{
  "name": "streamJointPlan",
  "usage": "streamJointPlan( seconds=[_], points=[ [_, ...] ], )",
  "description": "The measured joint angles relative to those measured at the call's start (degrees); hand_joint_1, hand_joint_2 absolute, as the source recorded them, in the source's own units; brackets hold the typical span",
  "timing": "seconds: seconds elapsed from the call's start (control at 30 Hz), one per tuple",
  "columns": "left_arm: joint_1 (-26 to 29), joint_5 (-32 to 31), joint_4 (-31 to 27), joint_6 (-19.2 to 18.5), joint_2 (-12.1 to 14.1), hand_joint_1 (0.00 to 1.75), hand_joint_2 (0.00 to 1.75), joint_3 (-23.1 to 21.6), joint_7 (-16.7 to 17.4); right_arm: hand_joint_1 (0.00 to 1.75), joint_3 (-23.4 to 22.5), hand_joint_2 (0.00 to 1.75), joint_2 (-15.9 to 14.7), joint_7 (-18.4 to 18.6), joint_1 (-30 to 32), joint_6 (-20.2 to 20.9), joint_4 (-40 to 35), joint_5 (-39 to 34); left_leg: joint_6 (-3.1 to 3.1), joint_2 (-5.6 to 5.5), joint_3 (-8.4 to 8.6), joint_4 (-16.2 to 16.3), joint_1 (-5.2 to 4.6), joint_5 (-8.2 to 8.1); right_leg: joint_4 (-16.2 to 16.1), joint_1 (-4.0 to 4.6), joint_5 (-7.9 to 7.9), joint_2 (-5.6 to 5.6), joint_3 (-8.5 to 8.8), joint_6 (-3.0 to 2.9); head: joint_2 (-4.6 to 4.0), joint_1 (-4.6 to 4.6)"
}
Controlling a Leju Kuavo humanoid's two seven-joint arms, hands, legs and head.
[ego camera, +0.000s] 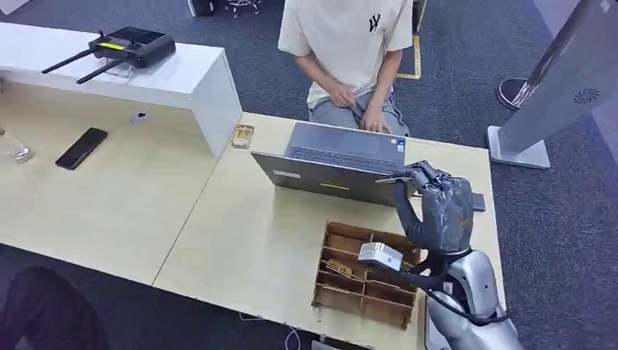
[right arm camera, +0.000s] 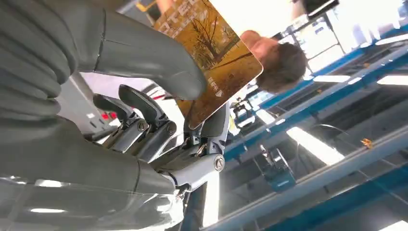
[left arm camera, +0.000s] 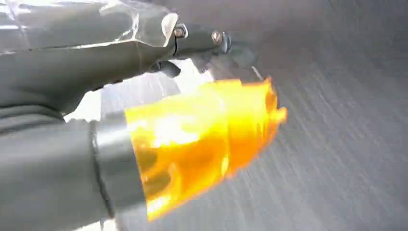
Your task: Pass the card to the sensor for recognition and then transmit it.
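My right hand (ego camera: 437,204) is raised over the desk's right side, just in front of the open laptop (ego camera: 335,157). It pinches a brown-gold card (right arm camera: 216,53) printed with a tree between the thumb (right arm camera: 144,53) and a finger; the other fingers are loosely curled. In the head view the card (ego camera: 393,179) appears as a thin edge pointing left from the fingers. A small dark flat device (ego camera: 477,202) lies on the desk right beside the hand. My left hand (left arm camera: 144,120) hangs over blurred grey floor, fingers apart, holding nothing.
A wooden compartment box (ego camera: 350,281) sits under my right forearm. A person (ego camera: 350,44) sits behind the laptop with hands in the lap. A phone (ego camera: 81,148), a glass (ego camera: 18,152) and a white shelf (ego camera: 182,80) with a controller (ego camera: 124,47) lie left. A grey kiosk stand (ego camera: 554,95) is right.
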Motion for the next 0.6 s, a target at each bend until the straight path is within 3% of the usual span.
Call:
streamJointPlan(
  seconds=[0.03,0.07,0.13,0.2,0.3,0.6],
  points=[
    [-0.24,2.54,-5.64,-0.60,1.15,0.00,0.00,-4.59,-2.34,1.75,-0.07,1.75,-0.31,-0.29,0.93,-0.11,-0.84,-0.22,-0.24,0.71,0.29,0.08,0.15,-0.27,-0.01,0.15,-0.01,0.82,0.16,-0.02,0.00,-0.22],
    [-0.26,4.02,-11.60,-1.12,2.53,0.00,0.00,-8.83,-7.42,1.75,-0.26,1.75,-0.81,-0.40,1.90,-0.18,-1.53,-0.42,-0.16,1.29,0.53,0.22,0.26,-0.52,-0.17,0.23,-0.01,1.37,0.24,-0.03,0.00,-0.09],
    [-0.47,6.08,-20.08,-2.10,5.84,0.00,0.00,-13.74,-18.22,1.75,-0.68,1.75,-1.81,-1.05,3.45,-0.18,-2.28,-1.85,-0.07,1.44,0.56,0.38,0.38,-0.57,-0.31,0.40,0.10,1.53,0.28,0.06,0.00,0.04],
    [-1.31,9.80,-24.79,-3.39,8.12,0.00,0.00,-16.78,-23.09,1.75,-0.98,1.75,-2.12,-1.53,4.58,0.34,-2.87,-4.32,-0.01,1.14,0.56,0.39,0.28,-0.58,-0.32,0.34,0.07,1.27,0.34,0.10,0.00,-0.07],
    [-1.70,12.62,-28.49,-3.98,9.32,0.00,0.00,-19.76,-24.84,1.75,-2.01,1.75,-2.27,-1.36,5.94,2.95,-4.20,-7.70,-0.01,1.03,0.51,0.39,0.30,-0.58,-0.33,0.36,0.04,1.14,0.35,0.13,0.00,-0.07],
    [-3.30,18.26,-31.77,-4.16,10.18,0.00,0.00,-22.56,-27.20,1.75,-3.10,1.75,-3.15,-1.45,8.24,6.73,-8.09,-8.92,-0.01,0.85,0.48,0.39,0.34,-0.58,-0.33,0.39,-0.08,0.96,0.41,0.20,0.00,-0.03]
  ],
)
